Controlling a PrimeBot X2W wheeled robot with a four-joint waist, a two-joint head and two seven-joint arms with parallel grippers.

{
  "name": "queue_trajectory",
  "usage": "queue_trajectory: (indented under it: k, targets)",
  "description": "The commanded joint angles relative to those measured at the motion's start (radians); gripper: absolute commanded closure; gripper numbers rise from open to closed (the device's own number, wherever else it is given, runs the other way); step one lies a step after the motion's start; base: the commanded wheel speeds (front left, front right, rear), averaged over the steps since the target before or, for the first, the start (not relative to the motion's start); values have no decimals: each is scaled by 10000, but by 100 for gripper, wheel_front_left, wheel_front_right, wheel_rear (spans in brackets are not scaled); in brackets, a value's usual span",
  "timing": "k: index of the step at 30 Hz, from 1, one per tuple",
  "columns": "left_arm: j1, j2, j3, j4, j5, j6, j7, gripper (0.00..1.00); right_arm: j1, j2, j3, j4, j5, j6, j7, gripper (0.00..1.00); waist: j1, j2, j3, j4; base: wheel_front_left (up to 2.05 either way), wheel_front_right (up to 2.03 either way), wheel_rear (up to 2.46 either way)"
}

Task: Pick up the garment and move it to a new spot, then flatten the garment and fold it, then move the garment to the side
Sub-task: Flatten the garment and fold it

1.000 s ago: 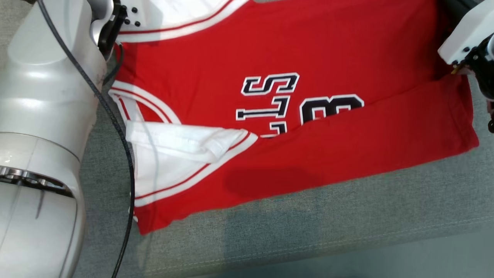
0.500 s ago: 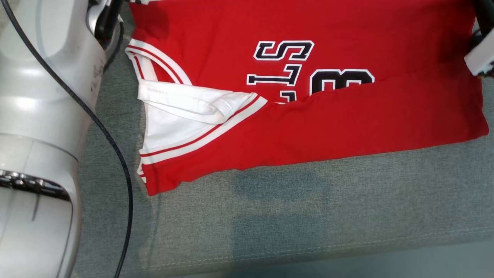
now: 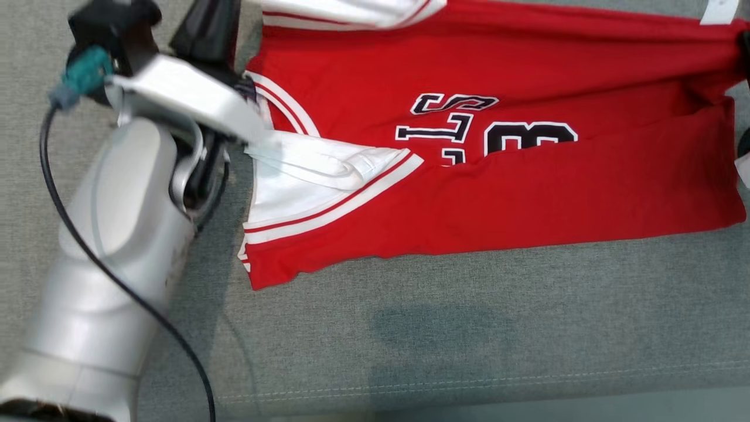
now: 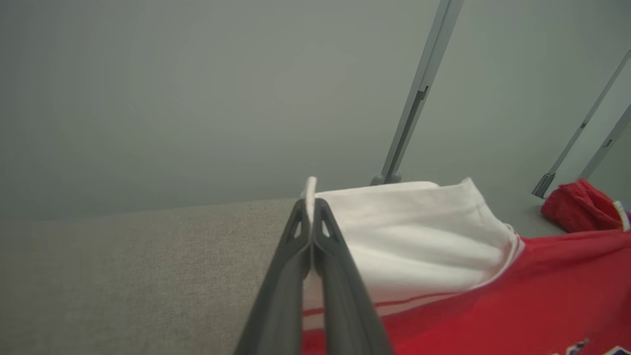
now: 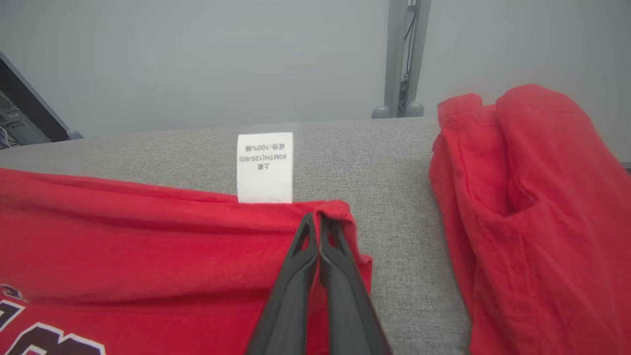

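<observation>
Two grippers are holding the red garment (image 3: 498,193) on the grey cushion (image 3: 469,328).
The left gripper (image 4: 310,207) is clamping its white sleeve edge and the right gripper (image 5: 319,222) is clamping the red corner beside the label (image 5: 264,167). The garment is partly folded, with its far side lifted.

The garment (image 3: 498,193) is soft matt cloth, red and white, with a smooth white label (image 5: 265,167). The grey cushion (image 3: 469,328) under it is coarse woven fabric, matt and rough. The left forearm shell (image 3: 117,246) is smooth, glossy pale plastic.
</observation>
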Motion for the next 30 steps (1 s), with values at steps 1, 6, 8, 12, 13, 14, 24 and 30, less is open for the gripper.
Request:
queue_trajectory:
  k: [1, 6, 8, 12, 13, 14, 24, 30]
  targets:
    - [532, 517, 348, -922, 73, 231, -47, 100, 618, -486, -43, -291, 234, -2, -182, 100, 0, 0, -142, 79, 0, 0, 0]
    - [2405, 812, 442, -2985, -57, 756, 62, 100, 1197, -823, 5, -567, 419, -2, -246, 100, 0, 0, -340, 144, 0, 0, 0]
    - [3008, 929, 457, -3747, -83, 1007, 211, 100, 1358, -927, -17, -634, 437, -2, -258, 100, 0, 0, -392, 176, 0, 0, 0]
    - [4018, 1107, 488, -5118, -219, 1452, 644, 100, 1704, -1105, -72, -768, 230, -2, -272, 100, 0, 0, -467, 217, 0, 0, 0]
    - [4250, 1150, 460, -5420, -233, 1559, 793, 100, 1801, -1114, -136, -820, 195, -2, -273, 100, 0, 0, -477, 226, 0, 0, 0]
    - [4486, 1162, 437, -5725, -282, 1652, 919, 100, 1921, -1106, -206, -873, 184, -2, -274, 100, 0, 0, -486, 235, 0, 0, 0]
    - [6394, 1248, 30, -7066, -763, 2171, 1914, 100, 3040, -1031, -509, -1012, 23, -2, -278, 100, 0, 0, -558, 317, 0, 0, 0]
    - [6805, 1121, 56, -6591, -1024, 2160, 1724, 100, 3301, -663, -494, -672, 4, -2, -278, 100, 0, 0, -670, 311, 0, 0, 0]
